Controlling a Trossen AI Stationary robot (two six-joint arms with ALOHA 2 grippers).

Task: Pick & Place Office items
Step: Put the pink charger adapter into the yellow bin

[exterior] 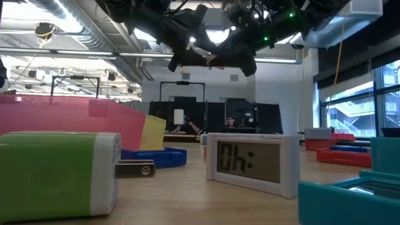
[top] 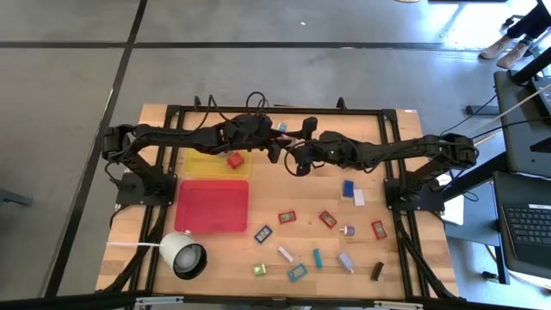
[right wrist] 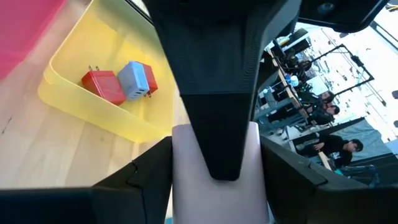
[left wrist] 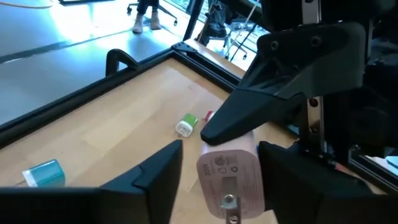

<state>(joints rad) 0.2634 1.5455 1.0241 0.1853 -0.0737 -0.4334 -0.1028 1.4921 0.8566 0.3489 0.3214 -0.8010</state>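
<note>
Pink item (right wrist: 214,186): lower end cut off at bottom edge, middle covered by dark finger (right wrist: 214,93).
Green block (exterior: 59,175): cut off at left edge.
Teal piece (exterior: 356,197): cut off lower right.

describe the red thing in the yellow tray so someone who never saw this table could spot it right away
Start at the yellow tray, which lies on the wooden table's far side, just beyond the larger red tray. Inside it, near its right end, sit three small plug-in chargers close together, a grey-blue one between two red ones. The one meant is the red charger nearer the red tray, with two metal prongs sticking out; its neighbour is grey-blue.
</note>
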